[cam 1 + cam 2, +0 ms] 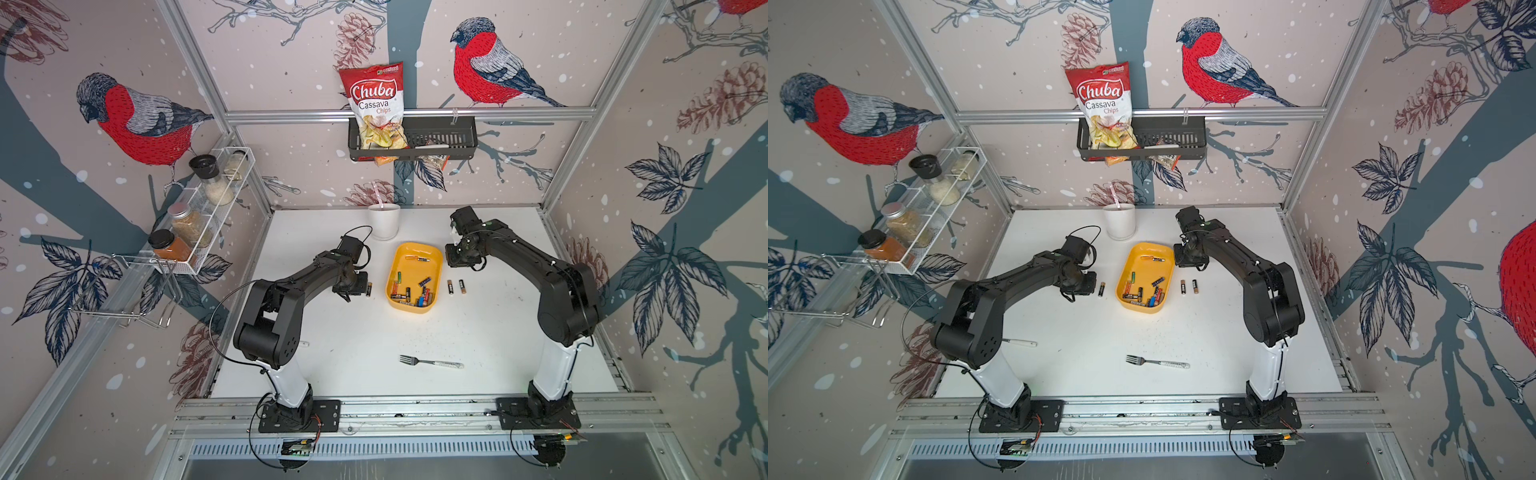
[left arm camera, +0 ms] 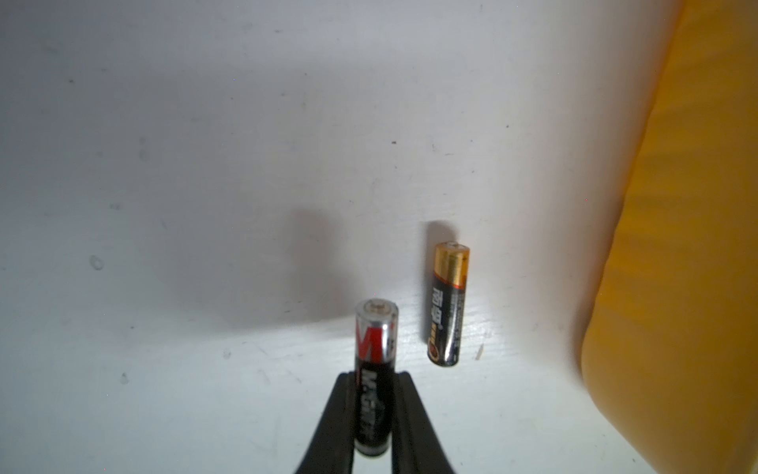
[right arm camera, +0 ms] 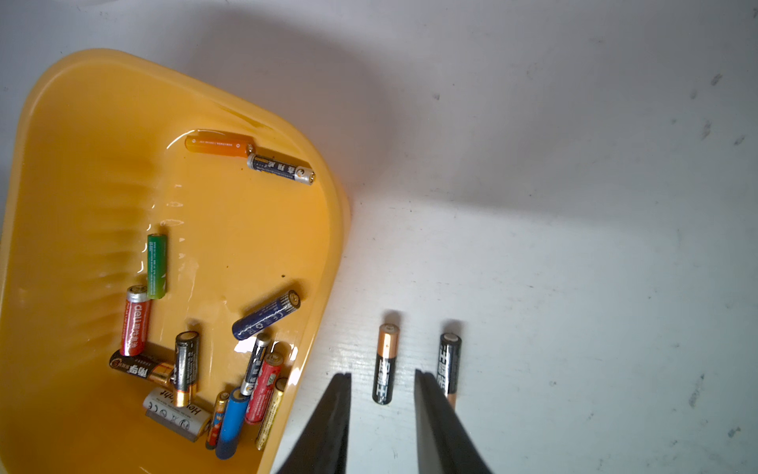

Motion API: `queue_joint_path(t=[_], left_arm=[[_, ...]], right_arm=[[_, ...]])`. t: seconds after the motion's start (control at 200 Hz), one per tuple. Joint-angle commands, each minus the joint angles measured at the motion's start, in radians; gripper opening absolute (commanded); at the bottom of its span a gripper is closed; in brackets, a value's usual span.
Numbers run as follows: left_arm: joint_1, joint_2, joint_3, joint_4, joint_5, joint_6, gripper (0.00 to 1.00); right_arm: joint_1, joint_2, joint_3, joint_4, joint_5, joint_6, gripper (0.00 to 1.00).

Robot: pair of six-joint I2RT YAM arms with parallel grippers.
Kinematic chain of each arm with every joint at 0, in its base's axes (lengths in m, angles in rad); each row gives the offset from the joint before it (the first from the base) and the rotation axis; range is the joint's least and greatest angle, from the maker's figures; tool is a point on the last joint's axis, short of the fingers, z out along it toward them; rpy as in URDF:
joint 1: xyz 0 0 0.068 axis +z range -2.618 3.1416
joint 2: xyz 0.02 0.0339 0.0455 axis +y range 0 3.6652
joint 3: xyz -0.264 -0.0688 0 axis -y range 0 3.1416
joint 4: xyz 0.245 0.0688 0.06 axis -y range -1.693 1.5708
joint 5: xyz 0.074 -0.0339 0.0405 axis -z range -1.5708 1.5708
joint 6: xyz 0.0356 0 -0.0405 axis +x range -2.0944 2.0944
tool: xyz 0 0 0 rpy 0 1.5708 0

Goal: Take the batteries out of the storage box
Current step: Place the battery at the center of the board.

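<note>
The yellow storage box (image 1: 419, 246) (image 3: 61, 123) sits mid-table and holds several batteries (image 1: 409, 293) (image 3: 184, 369). To the left of the box, just above the table, my left gripper (image 2: 373, 375) (image 1: 357, 287) is shut on a black-and-red battery (image 2: 375, 349). A black-and-gold battery (image 2: 448, 303) (image 1: 368, 289) lies beside it on the table. To the right of the box, my right gripper (image 3: 382, 373) (image 1: 457, 259) is open. Its fingers hang well above the level of a gold-and-black battery (image 3: 385, 357) (image 1: 450, 286) on the table without touching it. A black battery (image 3: 449, 361) (image 1: 461, 286) lies next to that one.
A white cup (image 1: 384, 222) stands behind the box. A fork (image 1: 430, 363) lies near the front of the table and a utensil handle (image 1: 1019, 343) shows by the left arm. A black wall basket (image 1: 440, 137) and a spice rack (image 1: 208, 208) hang on the walls.
</note>
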Motion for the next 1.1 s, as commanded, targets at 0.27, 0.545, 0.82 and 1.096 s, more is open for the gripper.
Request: queue_joint_path(t=[0.27, 0.545, 0.82, 1.096], left_arm=[[0.002, 0.033, -0.017, 0.045, 0.02, 0.021, 0.11], [0.003, 0.05, -0.013, 0.05, 0.022, 0.021, 0.11], [0.003, 0.061, -0.008, 0.057, 0.024, 0.02, 0.1], [0.003, 0.073, 0.002, 0.059, 0.018, 0.018, 0.1]], right_arm=[[0.003, 0.004, 0.01, -0.019, 0.015, 0.004, 0.33], [0.004, 0.003, 0.011, -0.018, 0.017, 0.005, 0.33], [0.002, 0.002, 0.008, -0.019, 0.018, 0.004, 0.33], [0.002, 0.003, 0.005, -0.016, 0.018, 0.005, 0.33]])
